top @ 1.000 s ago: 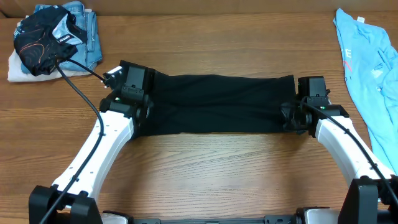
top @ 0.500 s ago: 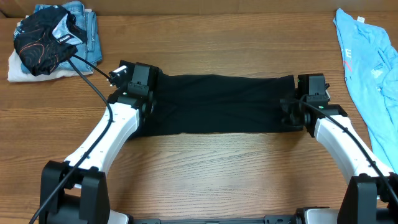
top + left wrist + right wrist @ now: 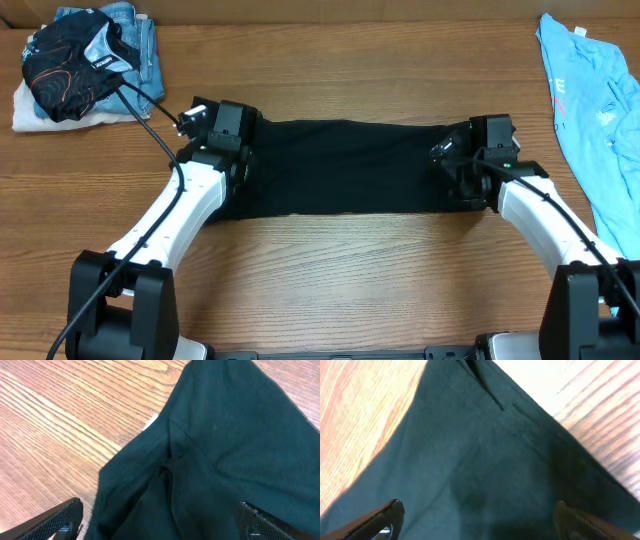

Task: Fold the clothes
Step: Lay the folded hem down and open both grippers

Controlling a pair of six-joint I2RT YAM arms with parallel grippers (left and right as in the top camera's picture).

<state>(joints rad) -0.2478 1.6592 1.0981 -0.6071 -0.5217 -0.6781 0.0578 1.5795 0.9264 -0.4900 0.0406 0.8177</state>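
The black T-shirt point(image 3: 350, 165) lies on the table as a long folded band, left to right. My left gripper point(image 3: 232, 165) hovers over its left end and my right gripper point(image 3: 462, 172) over its right end. In the left wrist view the left gripper point(image 3: 160, 515) is open, its fingers point(image 3: 65, 517) wide apart above creased black cloth point(image 3: 225, 450), gripping nothing. A small white bit point(image 3: 151, 421) peeks out at the cloth's edge. In the right wrist view the right gripper point(image 3: 477, 510) is also open over black cloth point(image 3: 485, 445). A light blue printed T-shirt point(image 3: 590, 110) lies spread at the far right.
A pile of garments point(image 3: 85, 60), with blue denim, a dark patterned piece and white cloth, sits at the back left corner. The left arm's own black cable point(image 3: 140, 95) loops up beside the pile. Bare wooden table point(image 3: 350, 270) shows in front of the black shirt.
Both grippers have gone from shut to open, letting go of the black T-shirt's ends. The right gripper has shifted slightly inward over the cloth.
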